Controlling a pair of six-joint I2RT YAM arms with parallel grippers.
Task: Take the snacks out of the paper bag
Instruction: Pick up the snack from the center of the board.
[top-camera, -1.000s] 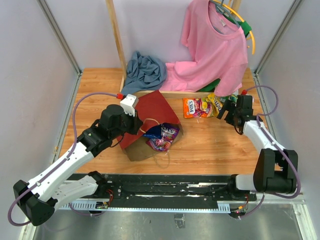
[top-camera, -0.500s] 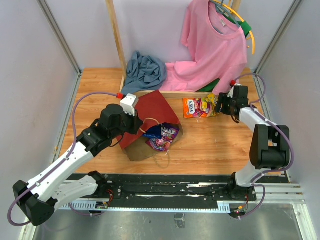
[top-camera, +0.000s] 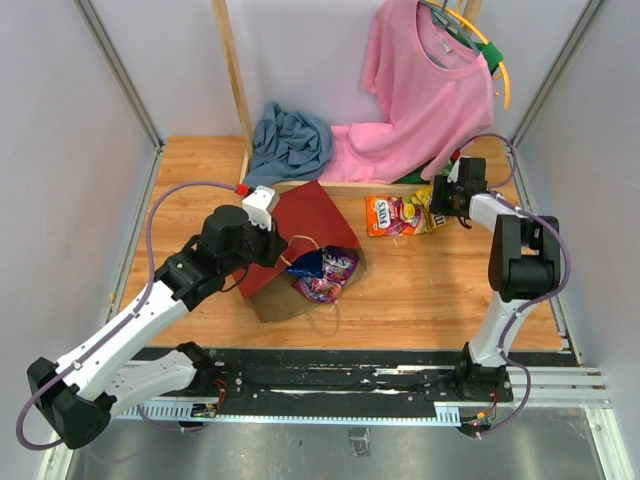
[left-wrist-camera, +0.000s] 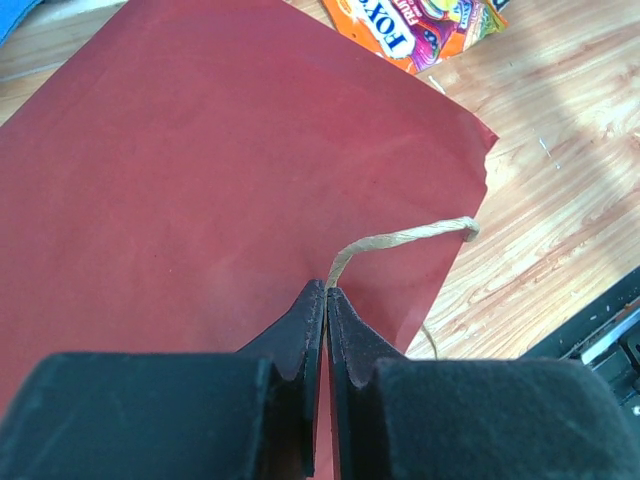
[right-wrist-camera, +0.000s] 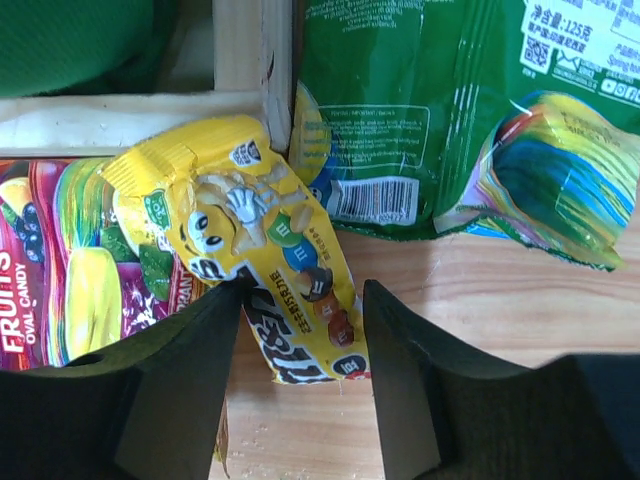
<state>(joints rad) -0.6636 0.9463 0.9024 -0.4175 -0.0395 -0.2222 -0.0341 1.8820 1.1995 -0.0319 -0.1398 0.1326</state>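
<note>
Swung back and inward over the last second: right gripper (right-wrist-camera: 300, 340), off the open bench (top-camera: 420, 290) and down, slightly to the rear, beside the wooden rail (right-wrist-camera: 240, 60), jaws narrowed from wide to about half spread; left side unchanged. Judged as mid-task: paper bag (top-camera: 305, 222) tipped on its side left of centre, mouth toward the near side, purple packets (top-camera: 325, 272) of the snacks spilling from that mouth but not yet lifted clear; orange packet (top-camera: 390, 214), yellow packet (right-wrist-camera: 270, 270) and green packet (right-wrist-camera: 420, 100) already out, lying together at the back right. Right jaws half spread, straddling the lower end of the yellow packet, one finger at either edge; contact too close to call, nothing lifted, packet flat on the wood. Left gripper (left-wrist-camera: 325, 292) with jaws pressed together, pinching the twine handle (left-wrist-camera: 400, 240) at the rim of the dark red bag wall and so pinning the bag in place. Next, by this reading: close the right jaws on the yellow packet at the back right, keeping the left pinch firm against any sliding of the bag.
</note>
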